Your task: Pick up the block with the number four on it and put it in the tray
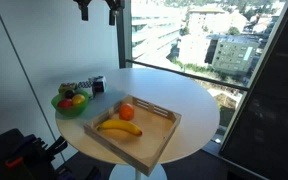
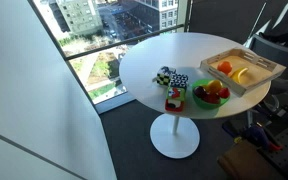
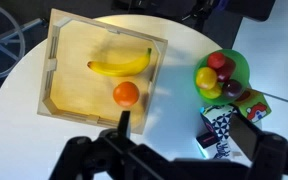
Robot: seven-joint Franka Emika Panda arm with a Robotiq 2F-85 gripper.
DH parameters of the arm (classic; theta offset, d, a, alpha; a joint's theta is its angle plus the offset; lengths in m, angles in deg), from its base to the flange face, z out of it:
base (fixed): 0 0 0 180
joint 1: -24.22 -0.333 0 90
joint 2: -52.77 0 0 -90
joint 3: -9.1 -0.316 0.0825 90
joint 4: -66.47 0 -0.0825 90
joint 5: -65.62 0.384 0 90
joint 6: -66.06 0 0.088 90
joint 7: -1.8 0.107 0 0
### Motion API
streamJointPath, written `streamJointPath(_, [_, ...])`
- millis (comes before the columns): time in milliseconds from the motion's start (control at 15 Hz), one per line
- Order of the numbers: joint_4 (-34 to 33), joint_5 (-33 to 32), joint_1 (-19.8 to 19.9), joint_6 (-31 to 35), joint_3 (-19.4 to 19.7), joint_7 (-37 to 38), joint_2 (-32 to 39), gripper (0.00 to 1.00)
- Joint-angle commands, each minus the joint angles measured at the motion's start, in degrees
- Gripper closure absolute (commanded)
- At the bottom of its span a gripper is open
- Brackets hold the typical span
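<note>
Two small black-and-white cubes (image 3: 221,122) lie side by side on the white table, next to the green bowl. They show in both exterior views (image 1: 89,86) (image 2: 172,78). I cannot read a number on either. The light-wood tray (image 3: 56,75) holds a banana (image 3: 119,66) and an orange (image 3: 126,93); it also shows in both exterior views (image 1: 166,130) (image 2: 269,75). My gripper (image 3: 184,132) is open and empty, high above the table (image 1: 96,8). In the wrist view its fingers straddle the bare table between the tray and the cubes.
A green bowl (image 3: 238,65) of fruit stands beside the cubes, also seen in both exterior views (image 1: 56,103) (image 2: 198,98). A red-and-green cube (image 3: 256,106) lies next to the bowl. The round table (image 1: 194,100) stands by a large window.
</note>
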Motion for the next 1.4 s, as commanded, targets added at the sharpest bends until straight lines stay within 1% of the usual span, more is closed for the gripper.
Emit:
streamJointPath(0, [-0.17,0.2,0.96,-0.09,-0.85,-0.18,0.02,0.0])
streamJointPath(600, [-0.27,0.14,0.8,0.21,-1.12,0.15,0.56,0.0])
streamJointPath(867, [-0.16,-0.29,0.38,0.61,-2.55,0.83,2.48,0.0])
streamJointPath(1333, [-0.53,-1.73,-0.79,1.07,-7.05,2.12,6.17,0.0])
